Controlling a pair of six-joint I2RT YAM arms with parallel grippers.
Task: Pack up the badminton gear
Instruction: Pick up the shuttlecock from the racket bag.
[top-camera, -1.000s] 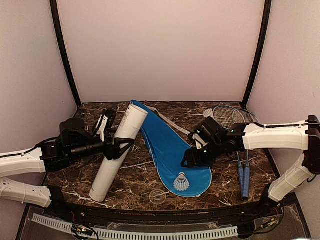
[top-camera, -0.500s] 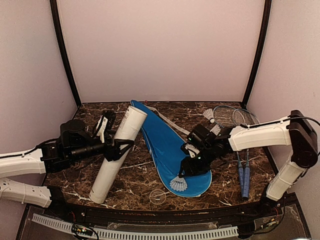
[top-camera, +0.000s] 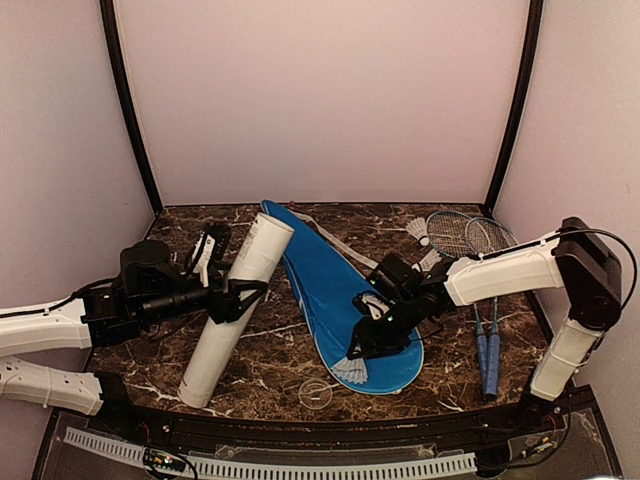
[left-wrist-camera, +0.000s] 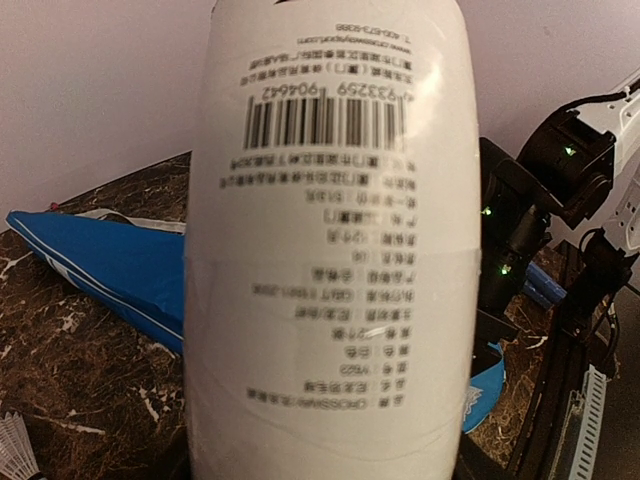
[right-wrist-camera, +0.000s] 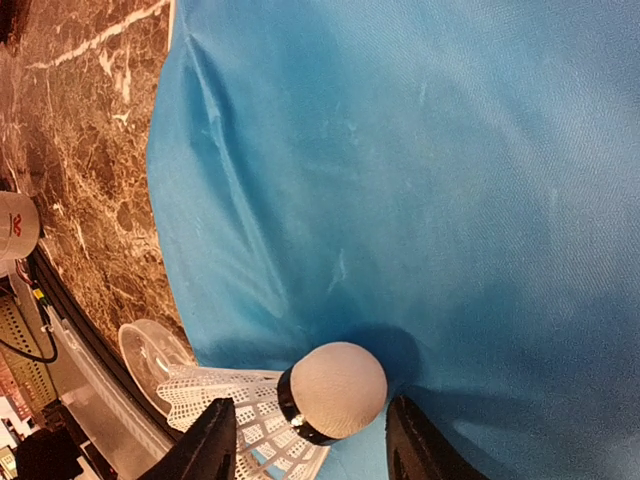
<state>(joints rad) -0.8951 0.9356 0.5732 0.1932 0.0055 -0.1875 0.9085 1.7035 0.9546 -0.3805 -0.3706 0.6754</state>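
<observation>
The blue racket cover lies mid-table. Its slack cloth could be pinched and dragged if the right gripper is set too low. Left of it, the white tube is clamped about mid-length by the left gripper; if that hold slips, the tube could roll. The two rackets lie at the right, untouched. The shuttlecock rests on the cover's near end, straddled by the part-open right fingers, with nothing gripped. Its feathers could be crushed, or its cork squeezed out sideways.
</observation>
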